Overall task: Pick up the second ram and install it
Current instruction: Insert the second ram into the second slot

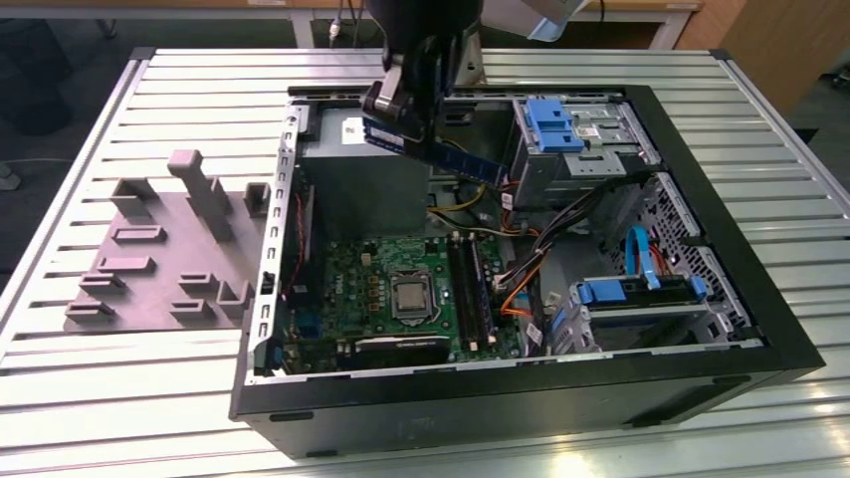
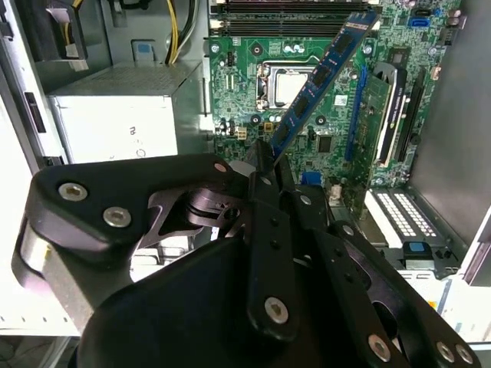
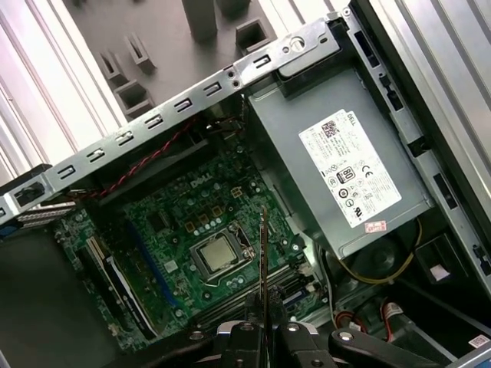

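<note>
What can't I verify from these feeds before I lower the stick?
- Held end of the second ram: hidden between the claw in the second wrist view.
- Memory slots: partly covered by the claw and the edge-on stick in the first wrist view.
- Stick's height above the motherboard: not readable in the exterior view.

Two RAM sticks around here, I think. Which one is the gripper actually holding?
The gripper holds the second ram, tilted in the air above the open case. The other stick is already seated upright in its slot on the motherboard.
</note>
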Motion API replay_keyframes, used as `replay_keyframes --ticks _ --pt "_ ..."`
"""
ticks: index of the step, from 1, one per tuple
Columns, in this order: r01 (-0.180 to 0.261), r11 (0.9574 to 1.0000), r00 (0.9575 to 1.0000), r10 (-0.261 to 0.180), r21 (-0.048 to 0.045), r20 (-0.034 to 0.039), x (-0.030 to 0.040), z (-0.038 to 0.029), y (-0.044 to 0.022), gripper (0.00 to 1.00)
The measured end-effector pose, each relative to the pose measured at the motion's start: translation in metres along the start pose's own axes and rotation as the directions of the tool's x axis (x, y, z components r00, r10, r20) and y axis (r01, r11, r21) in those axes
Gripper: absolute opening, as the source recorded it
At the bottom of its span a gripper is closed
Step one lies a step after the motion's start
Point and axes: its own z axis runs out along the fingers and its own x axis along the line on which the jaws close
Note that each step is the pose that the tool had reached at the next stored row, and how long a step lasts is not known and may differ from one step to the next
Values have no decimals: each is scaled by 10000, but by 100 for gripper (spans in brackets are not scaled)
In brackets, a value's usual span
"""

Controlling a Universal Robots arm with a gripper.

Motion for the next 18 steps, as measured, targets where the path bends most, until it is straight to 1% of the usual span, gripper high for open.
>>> replay_keyframes --ticks 6,8,10,12,14,16,18 --pt "-315 9995 9995 315 8 2 0 3 0 14" --pt "-518 9987 9987 518 13 3 0 4 0 14" --pt "-786 9969 9969 786 20 3 0 6 0 14" --pt "-1117 9937 9937 1117 28 5 0 8 0 14" --pt "-1469 9891 9892 1469 36 7 0 11 0 14" --pt "-1814 9834 9834 1814 45 9 0 13 0 14" --pt "-2155 9765 9765 2155 53 13 0 16 0 14"
